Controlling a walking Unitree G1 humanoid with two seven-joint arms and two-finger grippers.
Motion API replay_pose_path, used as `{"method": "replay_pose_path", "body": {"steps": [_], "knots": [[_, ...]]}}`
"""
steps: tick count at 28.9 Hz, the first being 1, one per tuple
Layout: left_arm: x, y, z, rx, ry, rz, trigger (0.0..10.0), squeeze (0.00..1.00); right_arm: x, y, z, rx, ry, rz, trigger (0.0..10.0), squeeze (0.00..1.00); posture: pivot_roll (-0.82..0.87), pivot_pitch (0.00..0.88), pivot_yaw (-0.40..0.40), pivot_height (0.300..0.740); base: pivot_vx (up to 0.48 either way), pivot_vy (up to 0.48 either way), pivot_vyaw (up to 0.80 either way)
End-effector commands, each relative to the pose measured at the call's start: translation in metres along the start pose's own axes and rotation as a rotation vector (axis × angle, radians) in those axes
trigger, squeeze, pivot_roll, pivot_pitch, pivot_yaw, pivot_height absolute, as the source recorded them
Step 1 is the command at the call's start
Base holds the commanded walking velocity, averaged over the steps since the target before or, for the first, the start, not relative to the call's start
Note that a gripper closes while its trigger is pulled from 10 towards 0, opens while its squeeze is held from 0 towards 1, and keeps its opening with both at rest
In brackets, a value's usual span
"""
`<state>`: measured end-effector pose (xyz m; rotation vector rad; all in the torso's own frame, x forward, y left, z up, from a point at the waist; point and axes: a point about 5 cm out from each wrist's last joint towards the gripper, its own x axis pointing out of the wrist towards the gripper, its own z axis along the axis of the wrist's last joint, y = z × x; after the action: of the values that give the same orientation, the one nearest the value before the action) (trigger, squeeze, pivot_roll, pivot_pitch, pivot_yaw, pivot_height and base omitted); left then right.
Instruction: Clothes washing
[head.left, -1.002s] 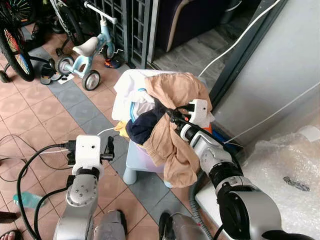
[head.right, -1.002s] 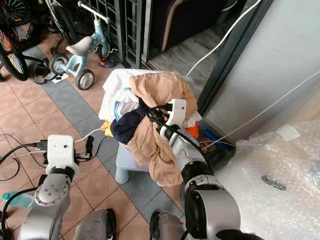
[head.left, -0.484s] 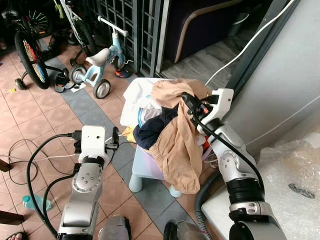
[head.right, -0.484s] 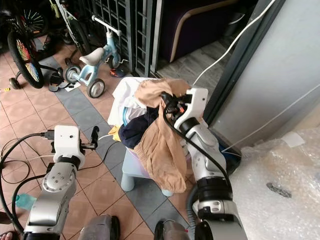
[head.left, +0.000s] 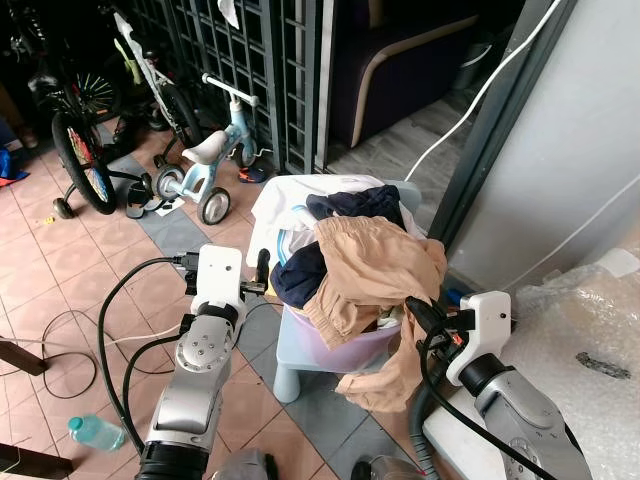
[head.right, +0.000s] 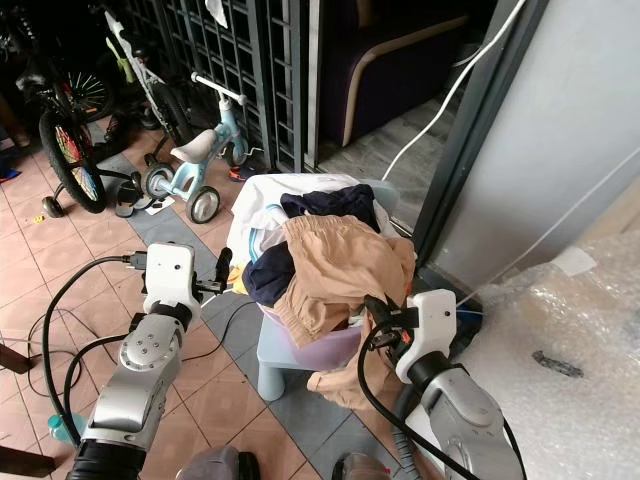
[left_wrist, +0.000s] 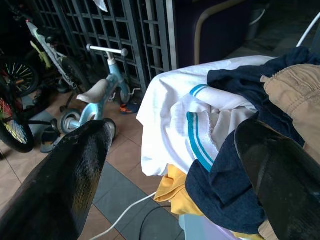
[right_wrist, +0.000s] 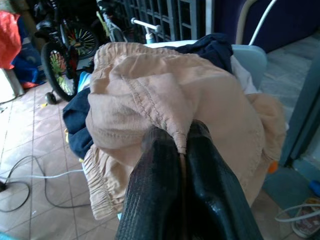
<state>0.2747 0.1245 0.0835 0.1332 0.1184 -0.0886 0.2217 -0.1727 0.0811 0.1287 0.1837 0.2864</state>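
Your right gripper (right_wrist: 181, 142) has its two black fingers pressed together on a fold of the tan garment (head.left: 375, 265). This cloth drapes over the heap in the purple basket (head.left: 340, 345) and hangs down its front side. Your left gripper (left_wrist: 170, 170) has its fingers spread wide apart and holds nothing; it points at the white cloth (left_wrist: 170, 110) and the navy garment (left_wrist: 225, 180) beside it. The basket stands on a pale blue stool (head.left: 300, 355) and is full. I judge the task is only at its beginning: one piece is gripped, nothing is taken out yet.
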Motion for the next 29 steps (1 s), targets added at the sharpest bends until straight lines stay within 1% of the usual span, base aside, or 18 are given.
{"method": "replay_pose_path", "body": {"steps": [1, 2, 3, 6, 8, 11, 17, 26, 29], "knots": [[0.001, 0.001, -0.003, 0.012, 0.005, -0.008, 10.0, 0.00, 0.008, -0.002, 0.008, -0.011, -0.028, -0.048, 5.9, 0.00, -0.09, 0.000, 0.047, 0.740, 0.000, 0.000, 0.00], [0.001, 0.001, -0.003, 0.012, 0.005, -0.008, 10.0, 0.00, 0.008, -0.002, 0.008, -0.011, -0.028, -0.048, 5.9, 0.00, -0.09, 0.000, 0.047, 0.740, 0.000, 0.000, 0.00], [-0.001, 0.003, -0.006, 0.025, 0.012, -0.007, 10.0, 0.00, 0.016, 0.000, 0.011, -0.011, -0.044, -0.071, 10.0, 0.00, -0.09, 0.000, 0.055, 0.740, 0.000, 0.000, -0.75], [-0.002, 0.003, -0.007, 0.027, 0.015, -0.015, 10.0, 0.00, 0.022, 0.004, 0.014, -0.008, -0.063, -0.083, 10.0, 0.00, -0.09, 0.000, 0.056, 0.740, 0.000, 0.000, -0.75], [-0.001, 0.002, -0.006, 0.023, 0.011, -0.019, 10.0, 0.00, 0.025, 0.006, 0.013, -0.013, -0.066, -0.086, 10.0, 0.00, -0.08, 0.000, 0.056, 0.740, 0.000, -0.298, -0.76], [0.000, 0.002, -0.005, 0.014, 0.007, -0.014, 10.0, 0.00, 0.025, 0.007, 0.012, -0.016, -0.066, -0.091, 10.0, 0.00, -0.08, 0.000, 0.055, 0.740, 0.000, 0.000, -0.76], [-0.001, 0.000, -0.007, 0.002, 0.002, -0.006, 10.0, 0.00, 0.025, 0.002, 0.011, -0.022, -0.069, -0.112, 10.0, 0.00, -0.09, 0.000, 0.059, 0.740, 0.000, 0.000, -0.74], [-0.001, -0.001, -0.006, -0.010, -0.001, -0.012, 10.0, 0.00, 0.026, 0.003, 0.011, -0.025, -0.073, -0.108, 10.0, 0.00, -0.09, 0.000, 0.056, 0.740, 0.000, 0.000, -0.48], [-0.001, -0.001, -0.006, -0.011, -0.001, -0.011, 10.0, 0.00, 0.026, 0.003, 0.011, -0.025, -0.073, -0.106, 10.0, 0.00, -0.09, 0.000, 0.055, 0.740, 0.000, 0.000, -0.76]]}}
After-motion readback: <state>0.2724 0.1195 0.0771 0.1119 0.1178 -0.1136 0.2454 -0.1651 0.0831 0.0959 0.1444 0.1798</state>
